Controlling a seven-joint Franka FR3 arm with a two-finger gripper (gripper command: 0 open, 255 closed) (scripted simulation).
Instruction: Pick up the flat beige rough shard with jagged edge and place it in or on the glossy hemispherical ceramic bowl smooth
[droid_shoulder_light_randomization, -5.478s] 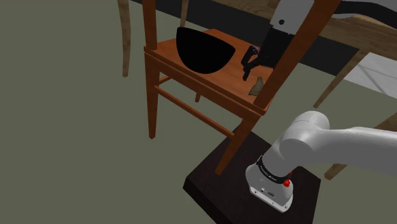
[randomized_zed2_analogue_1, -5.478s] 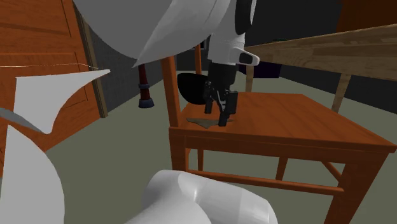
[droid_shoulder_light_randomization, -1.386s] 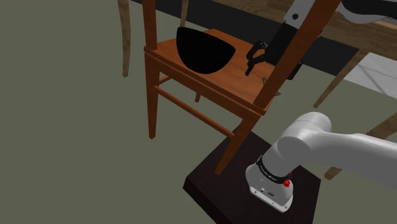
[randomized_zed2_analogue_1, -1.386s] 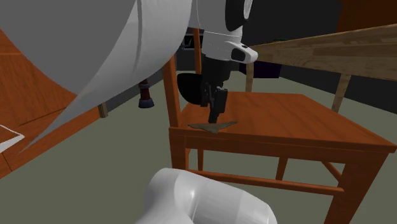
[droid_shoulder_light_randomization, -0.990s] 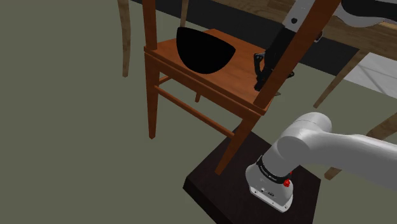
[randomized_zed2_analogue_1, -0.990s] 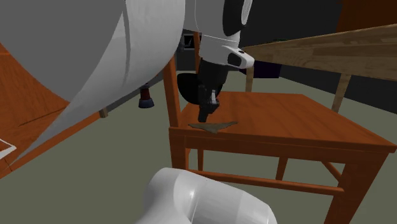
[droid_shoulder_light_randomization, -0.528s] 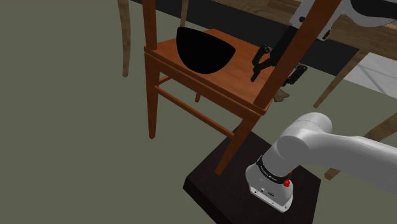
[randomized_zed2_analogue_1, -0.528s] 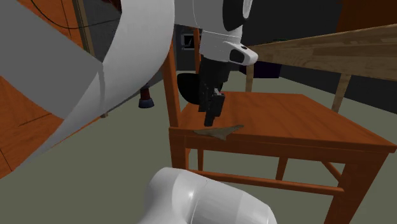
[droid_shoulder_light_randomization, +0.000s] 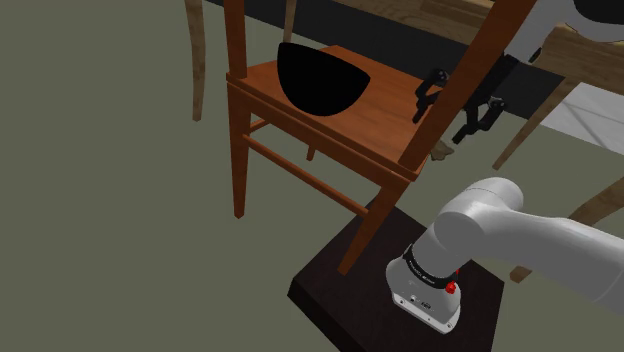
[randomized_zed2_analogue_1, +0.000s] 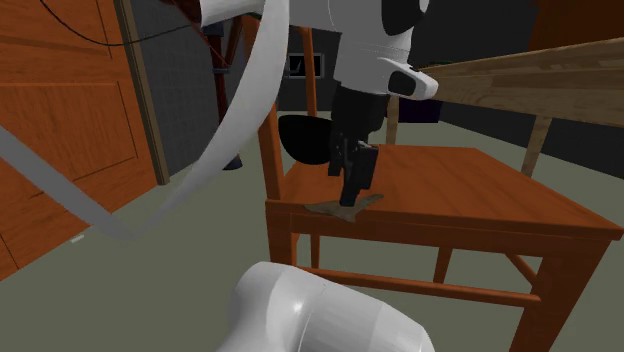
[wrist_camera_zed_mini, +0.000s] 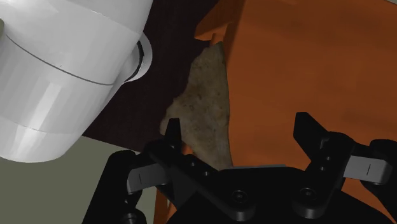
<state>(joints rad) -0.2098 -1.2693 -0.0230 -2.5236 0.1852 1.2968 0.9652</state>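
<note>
The flat beige shard (wrist_camera_zed_mini: 202, 105) lies at the wooden chair seat's (wrist_camera_zed_mini: 305, 63) corner, jutting out past its edge. In the second exterior view the shard (randomized_zed2_analogue_1: 347, 208) overhangs the seat's front rim. My gripper (wrist_camera_zed_mini: 242, 135) hovers just above it, open, with one finger (wrist_camera_zed_mini: 170, 137) over the shard's edge and the other (wrist_camera_zed_mini: 312, 130) over bare seat. Nothing is held. The bowl (droid_shoulder_light_randomization: 318, 78), drawn pure black, sits further back on the same seat (droid_shoulder_light_randomization: 372, 115). From the shoulder view the gripper (droid_shoulder_light_randomization: 455, 105) is partly behind a slanted chair post (droid_shoulder_light_randomization: 440, 130).
The slanted post crosses in front of the gripper in the shoulder view. My stand (droid_shoulder_light_randomization: 350, 300) and white base link (wrist_camera_zed_mini: 63, 70) lie below the seat corner. A pale wooden table (randomized_zed2_analogue_1: 500, 85) rises beside the chair. Olive floor (droid_shoulder_light_randomization: 110, 220) surrounds it.
The shard has slid from further in on the seat to its corner, where it now overhangs. The gripper has shifted toward the shoulder view's right and stands open.
</note>
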